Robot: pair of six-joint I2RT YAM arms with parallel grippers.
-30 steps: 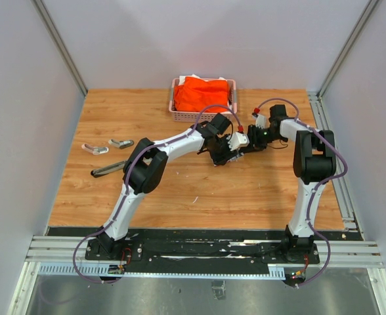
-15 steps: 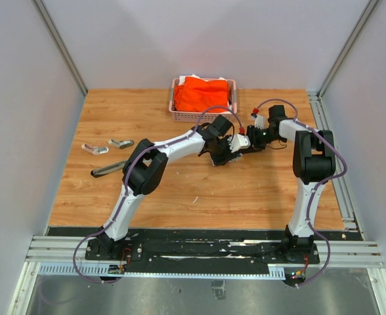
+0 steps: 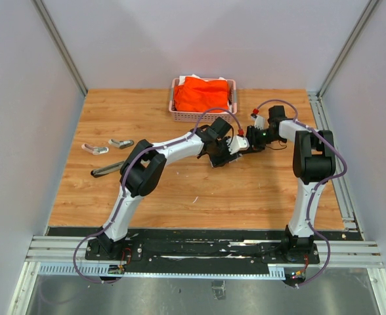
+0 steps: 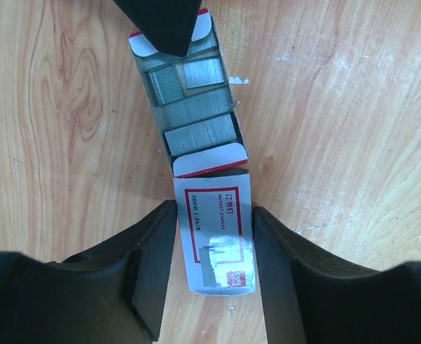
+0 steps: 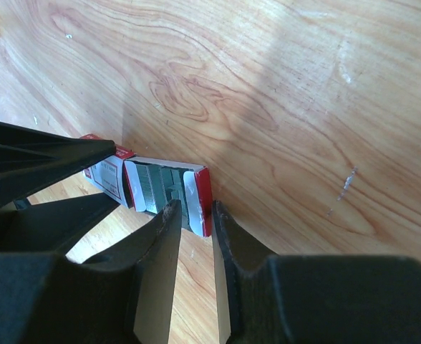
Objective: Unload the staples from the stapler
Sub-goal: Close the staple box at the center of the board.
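A small white staple box with a red label (image 4: pixel 218 236) lies on the wooden table, and my left gripper (image 4: pixel 213 211) is shut on its sleeve. Its inner tray (image 4: pixel 209 159) is slid out and holds several silvery strips of staples (image 4: pixel 200 132). My right gripper (image 5: pixel 195 208) is shut on the tray's red-edged end wall (image 5: pixel 205 197), one finger inside the tray and one outside. The staples (image 5: pixel 157 190) show there too. A dark stapler (image 3: pixel 107 169) lies far off at the table's left, away from both grippers.
Two small silvery staplers (image 3: pixel 95 149) (image 3: pixel 121 143) lie near the dark one. A pink basket (image 3: pixel 173 105) with orange cloth stands at the back. Tiny metal slivers (image 5: pixel 350 179) are scattered on the wood. Both arms meet mid-table, right of centre.
Both grippers and the box are still where they were. The grips look the same.
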